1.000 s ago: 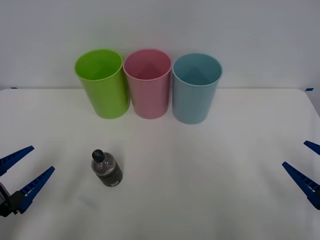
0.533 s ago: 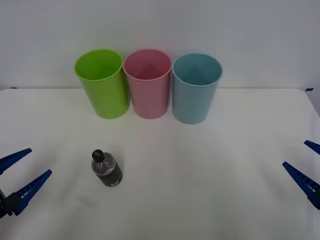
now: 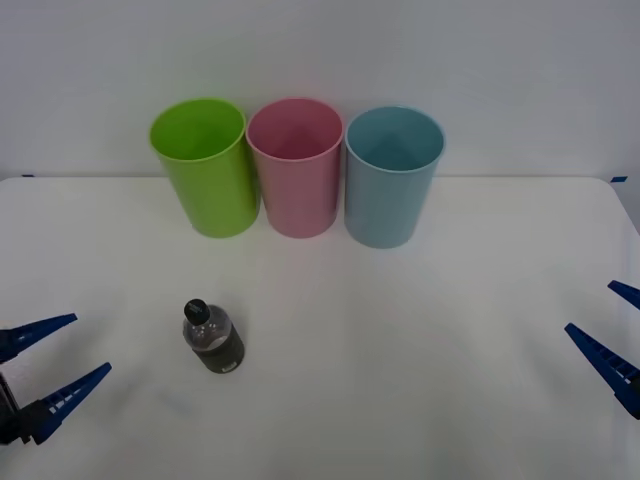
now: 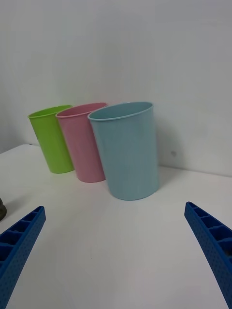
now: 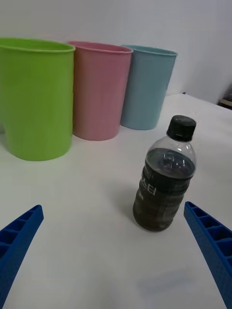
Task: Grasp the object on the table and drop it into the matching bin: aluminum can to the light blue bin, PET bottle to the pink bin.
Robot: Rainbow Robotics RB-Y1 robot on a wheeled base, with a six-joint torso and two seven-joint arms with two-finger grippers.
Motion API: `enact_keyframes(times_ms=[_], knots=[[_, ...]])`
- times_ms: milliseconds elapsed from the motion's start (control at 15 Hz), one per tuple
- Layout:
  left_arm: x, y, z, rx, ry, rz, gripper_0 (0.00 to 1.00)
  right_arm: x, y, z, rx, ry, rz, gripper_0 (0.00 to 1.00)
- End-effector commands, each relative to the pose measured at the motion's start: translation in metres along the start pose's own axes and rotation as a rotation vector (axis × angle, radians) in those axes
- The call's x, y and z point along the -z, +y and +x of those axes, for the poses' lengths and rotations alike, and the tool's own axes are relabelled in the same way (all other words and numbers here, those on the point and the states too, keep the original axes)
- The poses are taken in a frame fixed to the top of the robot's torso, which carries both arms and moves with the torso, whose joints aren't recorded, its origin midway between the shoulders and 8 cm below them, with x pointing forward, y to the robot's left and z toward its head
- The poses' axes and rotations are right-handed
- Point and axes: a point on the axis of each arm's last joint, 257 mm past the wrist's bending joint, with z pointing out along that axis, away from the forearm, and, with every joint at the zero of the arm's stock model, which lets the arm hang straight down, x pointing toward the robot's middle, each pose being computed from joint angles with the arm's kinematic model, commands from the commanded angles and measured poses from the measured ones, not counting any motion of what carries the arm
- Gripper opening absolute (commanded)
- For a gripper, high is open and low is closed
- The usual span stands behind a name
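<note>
The PET bottle [image 3: 212,340] stands upright on the white table [image 3: 400,330], left of centre; it is small and clear, with a black cap and a dark label. In the left wrist view the bottle [image 5: 166,188] stands a short way ahead of my left gripper [image 5: 112,207], nearer one finger than the other. That left gripper [image 3: 91,343] is open at the table's left side, level with the bottle and apart from it. My right gripper [image 3: 590,308] is open at the far right, holding nothing. The pink bin [image 3: 296,170] and the light blue bin [image 3: 392,180] stand at the back.
A lime green bin [image 3: 205,170] stands left of the pink bin, the three in a tight row against the white wall. In the right wrist view the light blue bin [image 4: 128,149] is nearest, then the pink bin [image 4: 82,140] and the green bin [image 4: 50,137].
My left gripper has shifted a little toward the table's near edge and stayed open. The bottle, the bins and the right gripper have not moved.
</note>
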Motion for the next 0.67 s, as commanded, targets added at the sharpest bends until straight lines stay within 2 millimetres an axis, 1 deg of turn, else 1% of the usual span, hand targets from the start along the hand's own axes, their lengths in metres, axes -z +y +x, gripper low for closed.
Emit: enact_keyframes(times_ms=[67, 333, 467, 533, 667], knots=[[-0.012, -0.009, 0.023, -0.024, 0.038, 0.053, 1.00, 0.000, 0.000, 0.000, 0.000, 0.000, 0.000, 1.00], [-0.027, -0.027, 0.048, -0.030, 0.053, 0.115, 1.00, 0.000, 0.000, 0.000, 0.000, 0.000, 0.000, 1.00], [-0.034, -0.035, 0.054, -0.012, 0.044, 0.127, 1.00, 0.000, 0.000, 0.000, 0.000, 0.000, 0.000, 1.00], [-0.040, -0.040, 0.056, -0.026, 0.028, 0.128, 1.00, 0.000, 0.000, 0.000, 0.000, 0.000, 0.000, 1.00], [-0.051, -0.049, 0.056, -0.002, -0.010, 0.119, 1.00, 0.000, 0.000, 0.000, 0.000, 0.000, 0.000, 1.00]])
